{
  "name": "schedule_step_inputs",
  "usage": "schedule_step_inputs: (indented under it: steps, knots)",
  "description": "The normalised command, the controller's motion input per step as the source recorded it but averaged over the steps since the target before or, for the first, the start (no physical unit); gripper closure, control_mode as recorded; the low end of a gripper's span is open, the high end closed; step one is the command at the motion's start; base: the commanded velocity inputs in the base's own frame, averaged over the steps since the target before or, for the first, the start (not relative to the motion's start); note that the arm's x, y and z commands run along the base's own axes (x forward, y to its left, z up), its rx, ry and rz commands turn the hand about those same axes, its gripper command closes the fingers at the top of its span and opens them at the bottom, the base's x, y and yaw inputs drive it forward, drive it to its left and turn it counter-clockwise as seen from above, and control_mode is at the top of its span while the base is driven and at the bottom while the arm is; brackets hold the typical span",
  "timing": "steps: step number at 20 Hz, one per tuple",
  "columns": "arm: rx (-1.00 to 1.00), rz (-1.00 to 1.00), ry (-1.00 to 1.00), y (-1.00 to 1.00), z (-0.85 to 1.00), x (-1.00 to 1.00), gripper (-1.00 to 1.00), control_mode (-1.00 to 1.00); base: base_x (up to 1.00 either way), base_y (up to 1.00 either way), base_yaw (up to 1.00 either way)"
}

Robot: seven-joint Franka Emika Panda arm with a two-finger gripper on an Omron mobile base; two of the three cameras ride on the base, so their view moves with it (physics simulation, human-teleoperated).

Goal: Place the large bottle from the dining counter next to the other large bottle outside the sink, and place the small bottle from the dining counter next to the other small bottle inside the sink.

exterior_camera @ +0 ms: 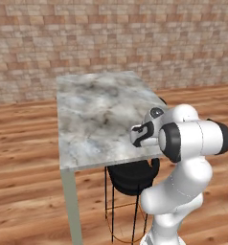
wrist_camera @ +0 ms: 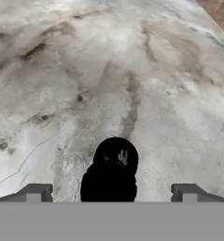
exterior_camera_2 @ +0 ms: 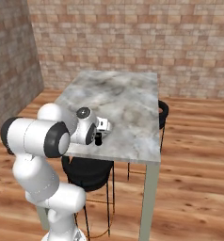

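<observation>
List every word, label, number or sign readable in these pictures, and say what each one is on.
None can be read.
Short black bottle on the grey-veined white marble dining counter: a faint pale mark on top, too blurred to read.
Marble top, brick wall, black stools: no lettering.

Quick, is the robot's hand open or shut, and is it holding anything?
Gripper: open, holding nothing; the small black bottle sits between its fingertips.

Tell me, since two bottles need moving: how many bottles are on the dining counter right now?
1: the small black bottle stands between the open gripper fingertips, near the dining counter front edge. Another may hide behind the arm.
</observation>
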Motion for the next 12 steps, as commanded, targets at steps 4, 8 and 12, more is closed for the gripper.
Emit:
schedule_step_inputs:
  steps: [4,8,12]
  knots:
    - [0.0,0.0,0.0,0.0,-0.02,0.01,-1.0,-1.0,0.0,0.0,0.0]
    - [0.0,0.0,0.0,0.0,-0.03,0.04,-1.0,-1.0,0.0,0.0,0.0]
    - [0.0,0.0,0.0,0.0,-0.03,0.08,-1.0,-1.0,0.0,0.0,0.0]
